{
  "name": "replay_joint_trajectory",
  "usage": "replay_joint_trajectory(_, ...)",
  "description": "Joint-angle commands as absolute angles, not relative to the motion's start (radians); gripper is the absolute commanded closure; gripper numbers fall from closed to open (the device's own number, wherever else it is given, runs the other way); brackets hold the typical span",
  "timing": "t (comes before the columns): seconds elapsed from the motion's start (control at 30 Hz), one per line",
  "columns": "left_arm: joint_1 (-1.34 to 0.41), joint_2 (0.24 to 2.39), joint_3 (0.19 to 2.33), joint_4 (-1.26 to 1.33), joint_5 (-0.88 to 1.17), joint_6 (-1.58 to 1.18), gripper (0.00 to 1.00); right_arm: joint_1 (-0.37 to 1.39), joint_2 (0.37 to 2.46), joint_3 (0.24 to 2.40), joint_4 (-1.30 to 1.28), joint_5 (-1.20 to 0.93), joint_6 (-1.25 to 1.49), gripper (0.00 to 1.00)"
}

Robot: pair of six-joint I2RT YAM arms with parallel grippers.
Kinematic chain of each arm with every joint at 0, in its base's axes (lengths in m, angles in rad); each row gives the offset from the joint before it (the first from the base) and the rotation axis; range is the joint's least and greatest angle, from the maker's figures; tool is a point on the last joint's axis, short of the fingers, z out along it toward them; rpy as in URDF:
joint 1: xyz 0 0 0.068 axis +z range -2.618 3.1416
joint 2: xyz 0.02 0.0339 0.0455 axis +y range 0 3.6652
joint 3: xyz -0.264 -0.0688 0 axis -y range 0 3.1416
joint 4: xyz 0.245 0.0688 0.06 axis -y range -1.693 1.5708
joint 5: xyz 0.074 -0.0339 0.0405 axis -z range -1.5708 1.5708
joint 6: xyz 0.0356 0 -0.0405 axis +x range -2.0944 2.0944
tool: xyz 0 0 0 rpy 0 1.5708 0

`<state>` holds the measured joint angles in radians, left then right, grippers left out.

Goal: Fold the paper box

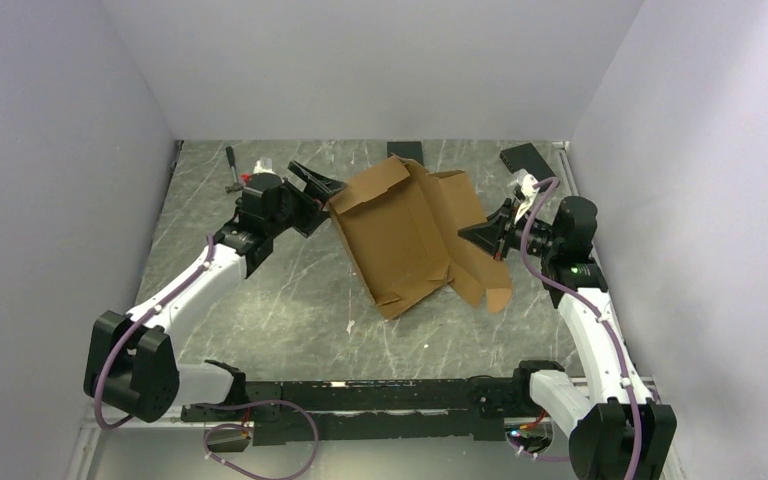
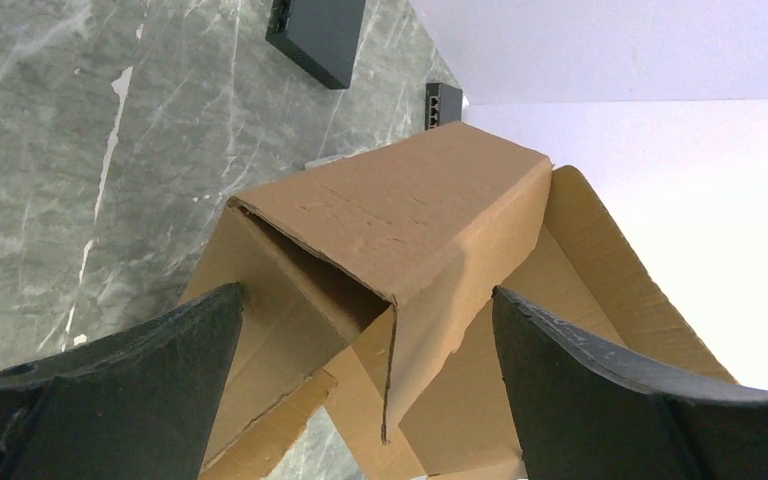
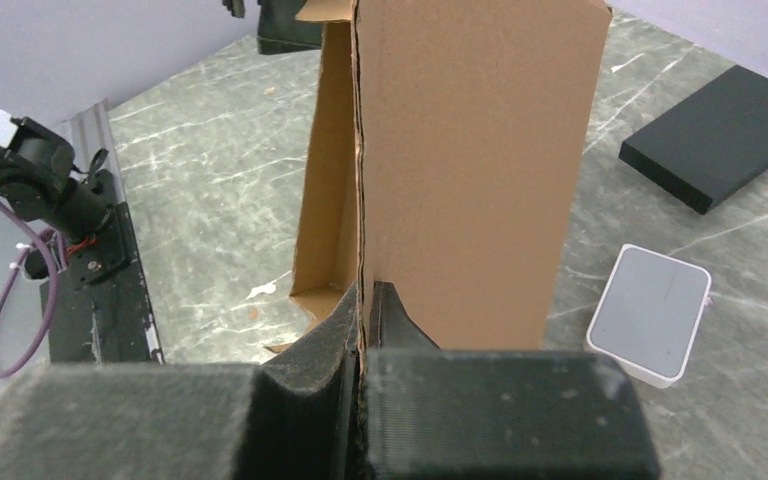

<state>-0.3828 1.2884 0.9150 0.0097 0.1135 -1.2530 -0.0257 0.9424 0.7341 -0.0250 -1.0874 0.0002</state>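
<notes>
Two grippers were on one sheet of brown cardboard. Left gripper (image 1: 320, 185) hung wide open just beside the far left corner of the paper box (image 1: 405, 240). Its jaws stood either side of that corner and held nothing, with no contact visible from its wrist camera.

The paper box sat mid-table (image 1: 260, 310), a bit nearer the far edge and skewed to the table's sides. Whether its base lay flat I could not tell.

Done, by my read:
- The left long wall was creased up.
- A real corner had formed at the far left, with an end piece turned inward.
- The base read as a shallow tray.

Not done:
- The near end flap (image 1: 397, 297) sat low and loose.
- The right-hand flaps (image 1: 480, 285) were splayed outward, not brought over.
- No lid had closed.

Right gripper (image 1: 470, 233) was clamped shut on the box's right panel, pinching the cardboard edge and holding that panel upright.

Beyond it, toward the far edge, a small white case (image 3: 650, 315) lay flat on the table near the box. A black slab (image 3: 710, 150) lay toward the far right corner. Both were apart from the cardboard.

Judged under halfway: the end walls, right wall and lid were left to fold.
</notes>
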Motion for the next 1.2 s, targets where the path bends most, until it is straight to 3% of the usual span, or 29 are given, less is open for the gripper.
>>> replay_joint_trajectory(0.0, -0.385, 1.302, 0.959, 0.026, 0.11, -1.245, 0.01, -0.026, 0.919, 0.774, 0.026, -1.177, -0.003, 1.0)
replay_joint_trajectory(0.4, -0.379, 1.283, 0.937, 0.03, 0.099, -1.219, 0.0, -0.027, 0.92, 0.749, 0.11, -1.298, 0.086, 1.0)
replay_joint_trajectory(1.17, -0.373, 1.331, 1.008, -0.052, 0.153, -1.026, 0.01, -0.018, 0.948, 0.739, 0.094, -1.185, 0.086, 1.0)
